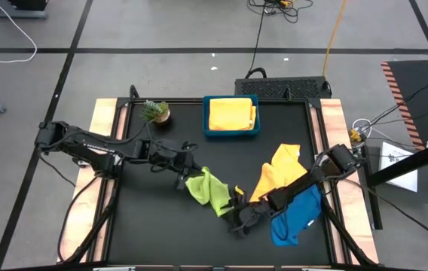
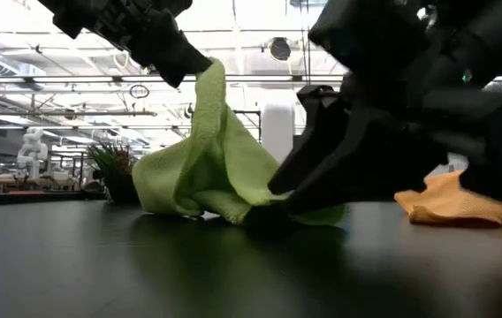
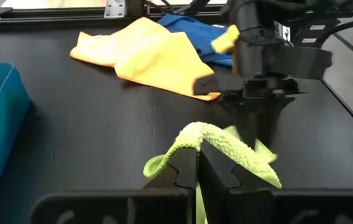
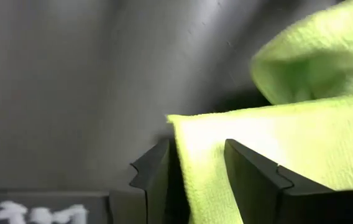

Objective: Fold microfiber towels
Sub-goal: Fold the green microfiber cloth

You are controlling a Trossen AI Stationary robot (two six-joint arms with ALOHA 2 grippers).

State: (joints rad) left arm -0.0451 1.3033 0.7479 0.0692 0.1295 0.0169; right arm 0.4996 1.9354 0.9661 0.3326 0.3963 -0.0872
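Note:
A lime green microfiber towel (image 1: 210,192) lies bunched at the table's middle. One part of it is drawn up to a peak and the remainder rests on the table (image 2: 207,199). My left gripper (image 1: 184,179) reaches in from the left and is shut on that peak (image 3: 198,155). My right gripper (image 1: 238,220) comes in low from the right at the towel's near end. It is open, its two fingers (image 4: 158,168) standing either side of a towel corner (image 4: 192,134) close to the table top. My left gripper pinches a raised fold of the lime towel (image 3: 195,132) between its two fingers, coming from the table's left and slanting down. The towel hangs from the fingers (image 2: 211,88), and its lower part spreads on the table. My right gripper: the towel's corner lies between its open fingers, and I cannot tell whether they touch it.
A blue tray (image 1: 208,129) holding a folded yellow towel (image 1: 231,113) stands at the far middle, with a small potted plant (image 1: 156,111) to its left. A yellow-orange towel (image 1: 278,169) and a blue towel (image 1: 297,214) lie crumpled at the right, partly under the right arm.

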